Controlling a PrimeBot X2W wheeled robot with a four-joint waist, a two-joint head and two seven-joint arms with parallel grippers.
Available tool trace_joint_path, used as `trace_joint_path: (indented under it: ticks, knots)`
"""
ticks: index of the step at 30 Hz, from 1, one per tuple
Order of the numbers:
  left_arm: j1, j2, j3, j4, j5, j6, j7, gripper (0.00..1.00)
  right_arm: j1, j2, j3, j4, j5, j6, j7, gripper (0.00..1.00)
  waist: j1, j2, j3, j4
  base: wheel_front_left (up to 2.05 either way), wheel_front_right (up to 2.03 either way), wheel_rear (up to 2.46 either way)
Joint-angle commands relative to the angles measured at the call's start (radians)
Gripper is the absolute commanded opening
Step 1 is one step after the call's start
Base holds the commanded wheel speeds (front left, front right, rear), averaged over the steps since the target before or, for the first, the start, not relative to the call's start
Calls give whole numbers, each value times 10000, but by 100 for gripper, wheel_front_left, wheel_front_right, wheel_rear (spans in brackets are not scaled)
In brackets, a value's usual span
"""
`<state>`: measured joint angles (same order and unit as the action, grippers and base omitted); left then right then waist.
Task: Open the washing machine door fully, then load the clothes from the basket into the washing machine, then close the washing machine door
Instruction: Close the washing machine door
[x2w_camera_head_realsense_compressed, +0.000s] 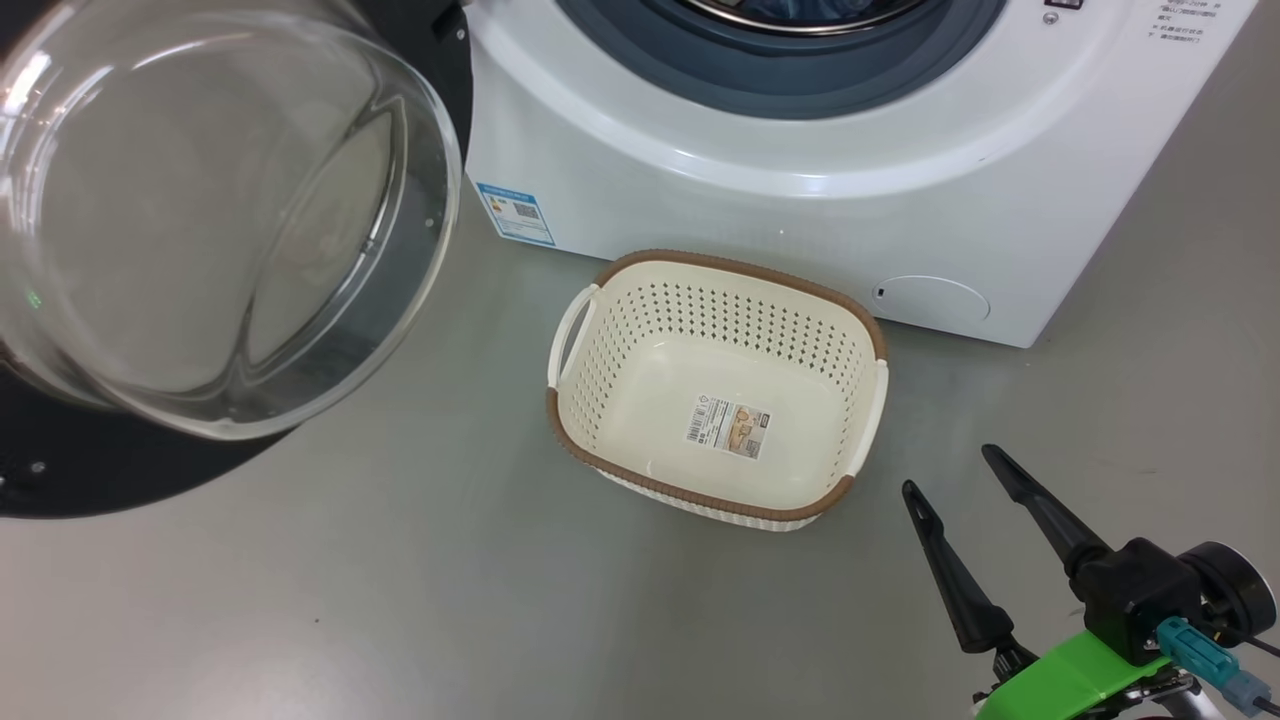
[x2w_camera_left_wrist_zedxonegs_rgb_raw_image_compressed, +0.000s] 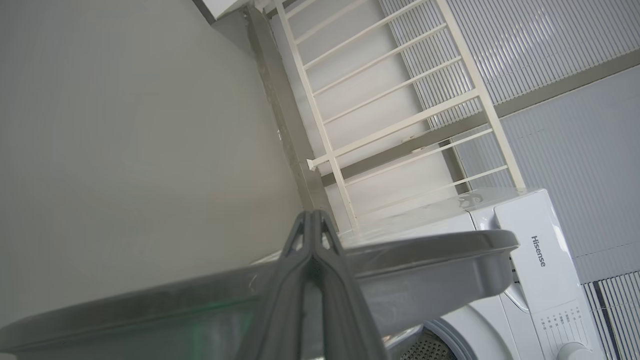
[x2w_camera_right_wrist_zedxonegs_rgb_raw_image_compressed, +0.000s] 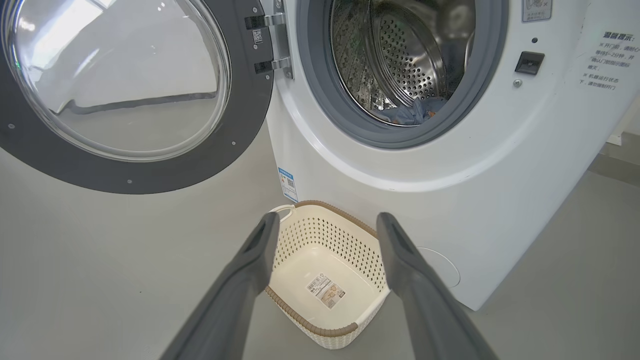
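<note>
Judging by the bare basket (x2w_camera_head_realsense_compressed: 700, 315) and the blue clothes (x2w_camera_right_wrist_zedxonegs_rgb_raw_image_compressed: 412, 112) lying low in the drum (x2w_camera_right_wrist_zedxonegs_rgb_raw_image_compressed: 400, 55) of the washing machine (x2w_camera_head_realsense_compressed: 700, 170), loading apparently done, closing apparently the step in hand. Washing machine door (x2w_camera_head_realsense_compressed: 200, 200) swung wide on its hinges, out to the left of the washing machine as seen from the head, glass bowl bulging toward the camera. Basket down on the floor (x2w_camera_head_realsense_compressed: 400, 600) just in front of the washing machine, below its opening, with nothing inside but a paper label (x2w_camera_head_realsense_compressed: 727, 426). Left gripper (x2w_camera_left_wrist_zedxonegs_rgb_raw_image_compressed: 312, 215) pressed together, pinching nothing, up by the door's grey rim on the side away from the washing machine; contact with that rim not clear. Right gripper (x2w_camera_head_realsense_compressed: 950, 469) spread wide, holding nothing, hovering in front of the washing machine, farther out than the basket and well apart from the door. Next move, probably: push the door's outer face round toward the washing machine's opening, then press home until latched. Worth checking first for fabric lying over the gasket (x2w_camera_right_wrist_zedxonegs_rgb_raw_image_compressed: 320, 100).
</note>
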<state>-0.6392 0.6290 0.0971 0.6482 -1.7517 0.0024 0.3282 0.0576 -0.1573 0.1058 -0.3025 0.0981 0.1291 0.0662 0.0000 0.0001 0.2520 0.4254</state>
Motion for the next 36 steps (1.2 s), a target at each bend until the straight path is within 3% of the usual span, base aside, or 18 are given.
trace_joint_path:
  ticks: [1, 24, 36]
  knots:
    - [-87, 556, 50, -321, -57, -143, 482, 0, -331, -75, 193, -296, 73, 16, 8, 100, 0, -1, -4, 22, 0, 0, 0]
    - [1458, -148, 315, -2066, -1292, -876, 2322, 0, -445, 119, 58, -283, -6, 16, -141, 100, 0, -1, -134, 204, 0, 0, 0]
    - [2445, -721, 118, -4075, -1867, -1060, 3312, 0, -335, 423, -96, -128, -14, 16, -507, 100, 0, -1, -506, 80, 0, 0, 0]
